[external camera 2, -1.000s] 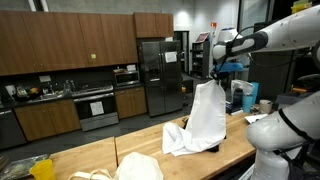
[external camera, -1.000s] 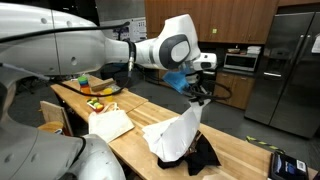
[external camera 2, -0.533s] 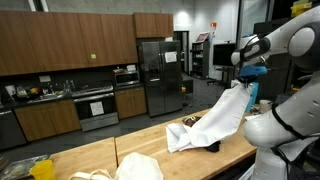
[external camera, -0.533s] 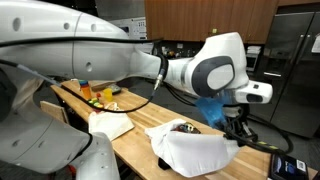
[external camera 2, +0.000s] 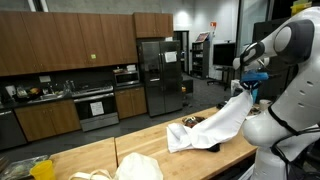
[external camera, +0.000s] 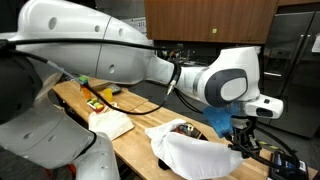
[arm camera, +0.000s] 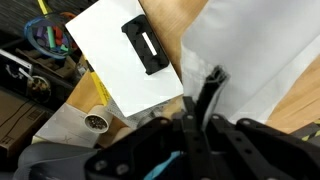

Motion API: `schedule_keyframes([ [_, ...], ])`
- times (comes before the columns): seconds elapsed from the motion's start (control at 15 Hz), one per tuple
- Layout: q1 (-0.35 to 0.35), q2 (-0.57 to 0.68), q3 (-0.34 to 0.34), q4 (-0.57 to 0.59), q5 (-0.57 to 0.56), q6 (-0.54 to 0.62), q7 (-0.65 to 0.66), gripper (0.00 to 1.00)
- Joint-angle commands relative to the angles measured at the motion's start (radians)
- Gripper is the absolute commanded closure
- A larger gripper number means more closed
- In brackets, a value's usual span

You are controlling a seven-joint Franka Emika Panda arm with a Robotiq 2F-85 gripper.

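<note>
Clearly your gripper (external camera 2: 247,93) is pinched shut on an upper edge of the white cloth (external camera 2: 213,128), which drapes from it down onto the wooden table (external camera 2: 140,141) below. It looks soft, light and floppy. Take it by a corner or hem, though the wrist view blurs the exact pinch.

White items x2: draped cloth (external camera: 195,152) & tote bag (external camera: 110,123); prob 1 dark garment (external camera 2: 209,146) under the draped one; 1 counter (external camera: 138,130); 1 fridge (external camera 2: 160,75)
</note>
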Motion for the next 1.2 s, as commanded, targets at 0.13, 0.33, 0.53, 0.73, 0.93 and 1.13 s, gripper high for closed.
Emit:
schedule_keyframes([
  [0.13, 0.027, -0.003, 0.007, -0.004, 0.019, -0.005, 0.01, 0.99],
  [0.33, 0.033, 0.093, -0.039, 0.089, 0.153, 0.062, 0.083, 0.99],
  [0.53, 0.02, 0.215, -0.119, 0.244, 0.277, 0.051, 0.066, 0.99],
  [0.73, 0.0, 0.354, -0.21, 0.371, 0.393, 0.114, 0.065, 0.99],
  [0.93, -0.03, 0.491, -0.252, 0.459, 0.417, 0.131, 0.156, 0.99],
  [1.13, -0.029, 0.567, -0.264, 0.491, 0.376, 0.081, 0.227, 0.99],
])
